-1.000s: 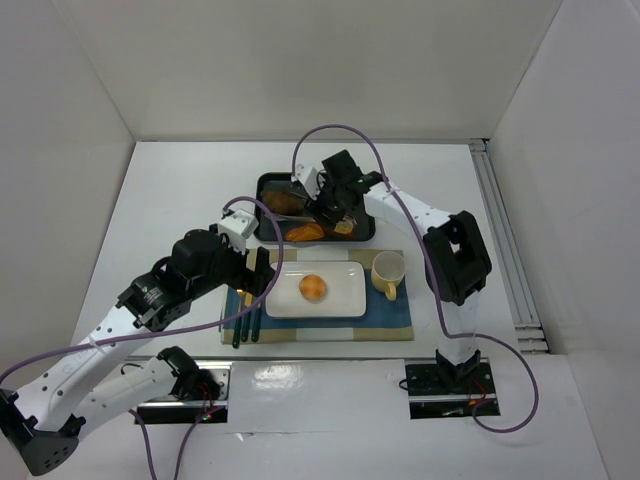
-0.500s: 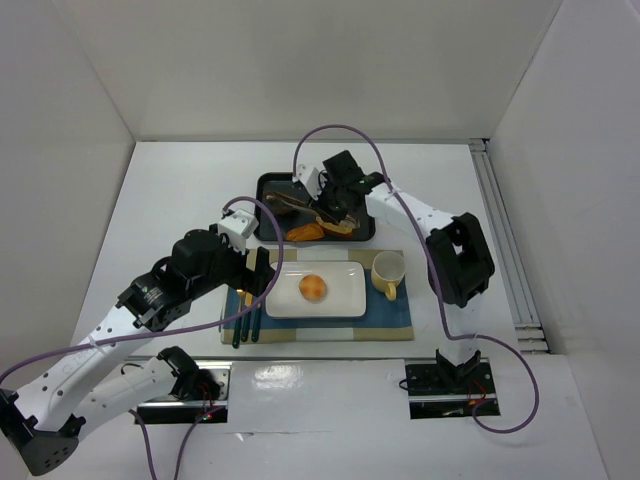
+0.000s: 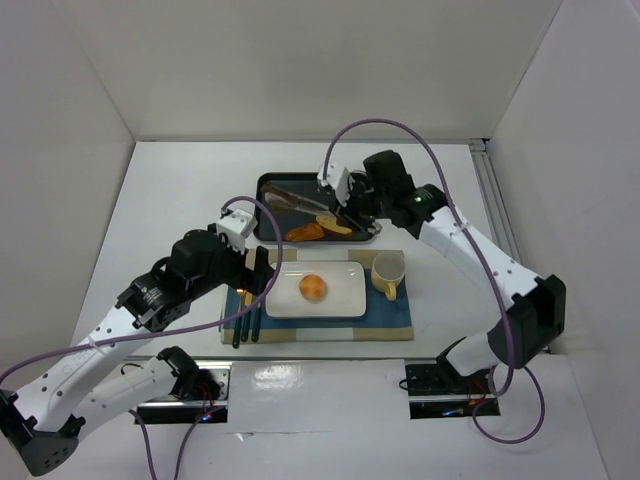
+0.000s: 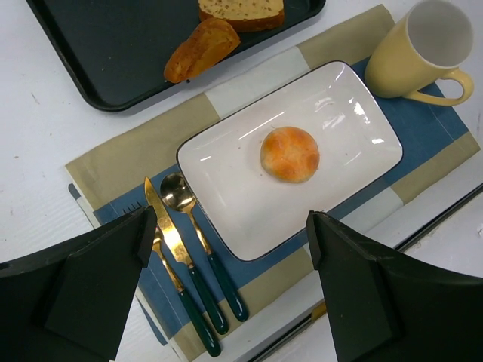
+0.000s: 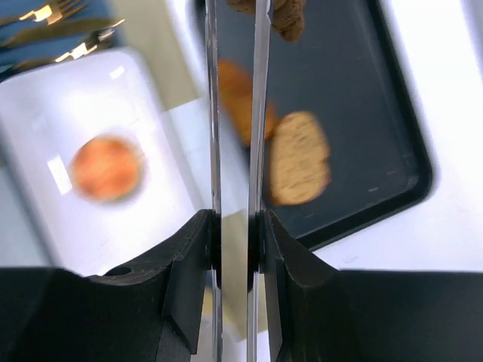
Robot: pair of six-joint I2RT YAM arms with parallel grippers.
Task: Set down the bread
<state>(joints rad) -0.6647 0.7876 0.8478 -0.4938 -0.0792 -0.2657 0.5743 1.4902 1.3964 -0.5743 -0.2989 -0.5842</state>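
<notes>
My right gripper (image 3: pixel 352 205) (image 5: pixel 234 226) is shut on metal tongs (image 3: pixel 300 200) (image 5: pixel 234 113) that reach left over the black tray (image 3: pixel 268 182) (image 5: pixel 377 151). A dark brown bread piece (image 5: pixel 283 15) sits at the tongs' closed tips. On the tray lie a seeded bread slice (image 5: pixel 299 158) (image 4: pixel 241 9) and an orange bread (image 4: pixel 202 49). A round bun (image 3: pixel 313 288) (image 4: pixel 290 153) rests on the white plate (image 3: pixel 345 290) (image 4: pixel 226 173). My left gripper (image 3: pixel 262 278) (image 4: pixel 230 226) hovers open above the plate's near-left corner, holding nothing.
The plate stands on a blue and beige placemat (image 3: pixel 400 320). A yellow cup (image 3: pixel 388 272) (image 4: pixel 423 49) is right of the plate. A gold knife (image 4: pixel 170 234), spoon (image 4: pixel 181 200) and fork with dark green handles lie left of it. White walls enclose the table.
The tongs have closed in my right gripper. The right arm has swung its elbow out to the right and drawn the gripper slightly right. The left arm has not moved.
</notes>
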